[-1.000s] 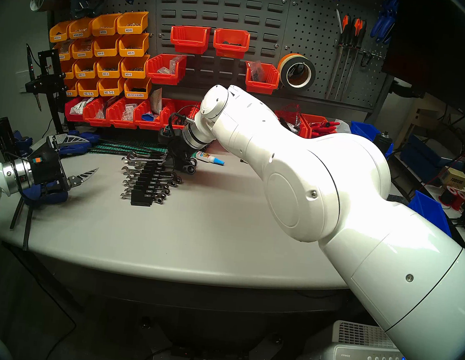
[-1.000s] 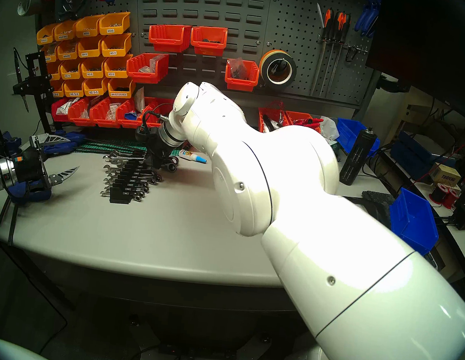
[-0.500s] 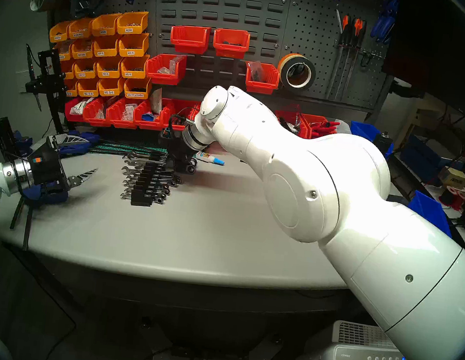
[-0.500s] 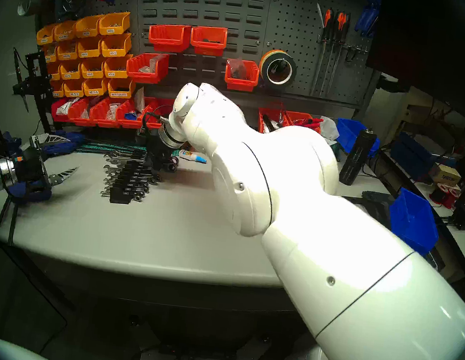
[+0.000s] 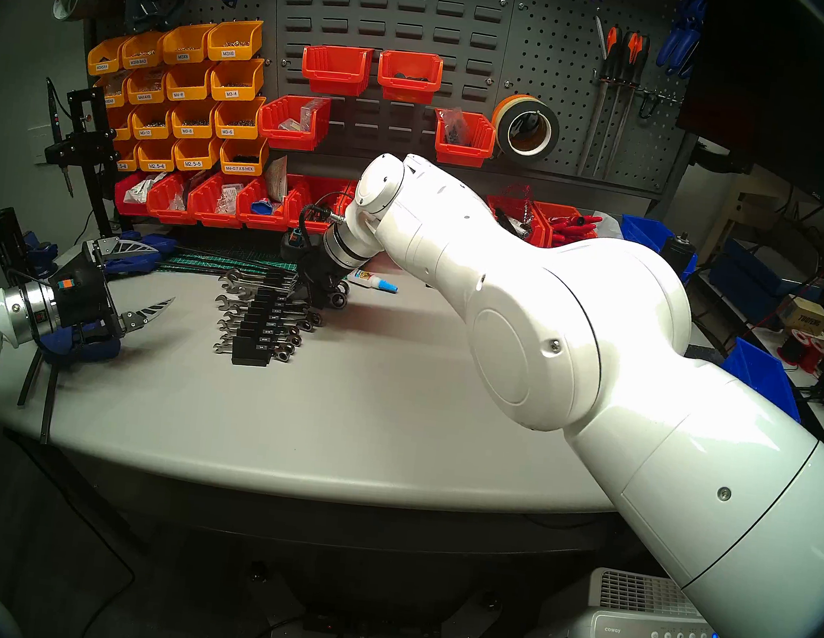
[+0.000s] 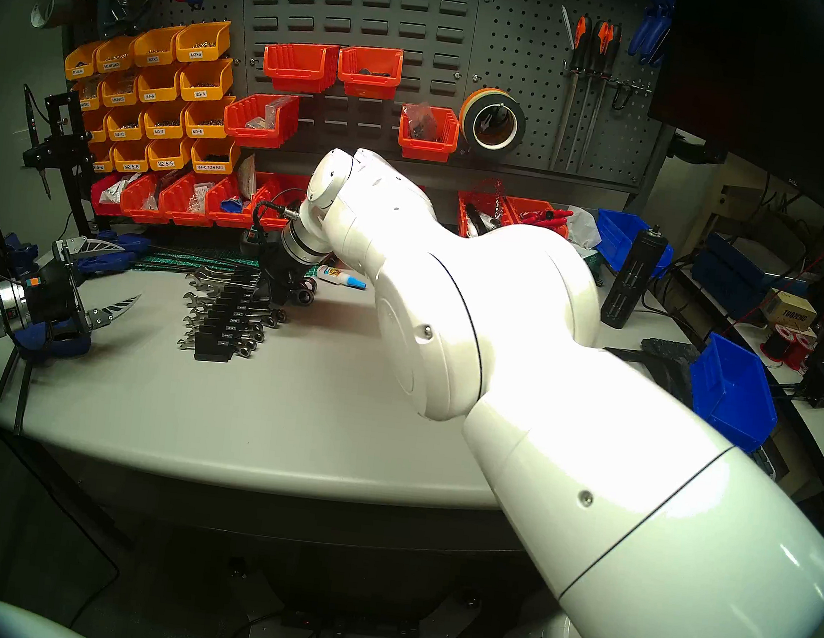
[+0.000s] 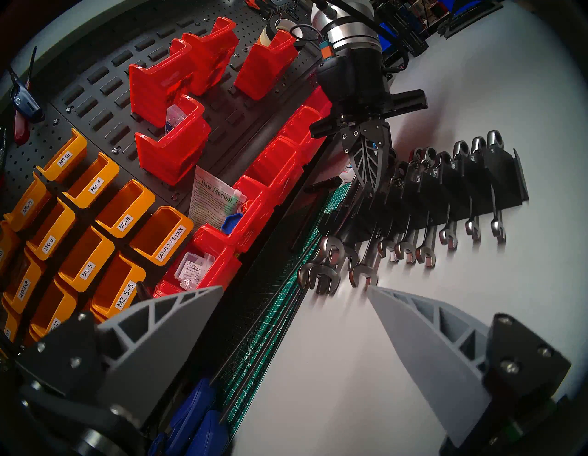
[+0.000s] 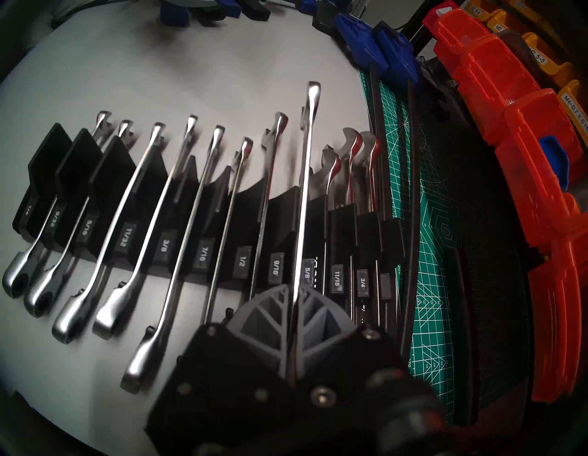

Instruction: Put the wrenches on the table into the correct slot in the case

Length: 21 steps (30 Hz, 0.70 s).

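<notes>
The case [image 8: 105, 197] is a black stepped rack with white size labels, lying on the grey table [image 5: 340, 404]; it also shows in both head views [image 5: 259, 330] [image 6: 220, 336]. Several chrome wrenches [image 8: 133, 229] sit in its grooves. My right gripper [image 8: 294, 305] is shut on the shank of one long wrench [image 8: 304, 191], held just above the groove marked 5/8, open jaw pointing away. From the left wrist view the right gripper [image 7: 371, 188] points down onto the rack's far end. My left gripper [image 5: 166, 275] hangs open and empty left of the rack.
A green cutting mat [image 8: 429, 223] and black rods lie just behind the rack. Red bins [image 5: 219, 204] line the back of the table, blue clamps [image 5: 138, 252] sit at the back left, and a glue bottle [image 5: 373, 281] lies right of the gripper.
The right gripper with its wrench has shifted only slightly over the rack's far end. The left arm has not moved.
</notes>
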Tool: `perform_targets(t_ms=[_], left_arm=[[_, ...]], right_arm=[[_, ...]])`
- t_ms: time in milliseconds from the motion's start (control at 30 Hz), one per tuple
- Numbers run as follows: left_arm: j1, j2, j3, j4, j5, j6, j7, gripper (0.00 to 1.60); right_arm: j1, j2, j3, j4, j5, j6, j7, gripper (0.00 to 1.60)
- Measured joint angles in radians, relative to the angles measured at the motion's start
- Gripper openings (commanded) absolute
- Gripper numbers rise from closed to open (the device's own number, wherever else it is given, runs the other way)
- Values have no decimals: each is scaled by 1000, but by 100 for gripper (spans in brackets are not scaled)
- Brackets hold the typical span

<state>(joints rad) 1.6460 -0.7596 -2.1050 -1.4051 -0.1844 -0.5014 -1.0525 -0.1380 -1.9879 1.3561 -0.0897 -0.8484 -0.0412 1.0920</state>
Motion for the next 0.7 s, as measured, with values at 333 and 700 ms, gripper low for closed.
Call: perform_targets(t_ms=[333,700], left_arm=[[0,0,0,0,0,0,0,160],[0,0,0,0,0,0,0,160]], right_arm=[[-4,1,-2,0,-1,-5,1,0],[-5,1,-2,0,-1,-8,1,0]])
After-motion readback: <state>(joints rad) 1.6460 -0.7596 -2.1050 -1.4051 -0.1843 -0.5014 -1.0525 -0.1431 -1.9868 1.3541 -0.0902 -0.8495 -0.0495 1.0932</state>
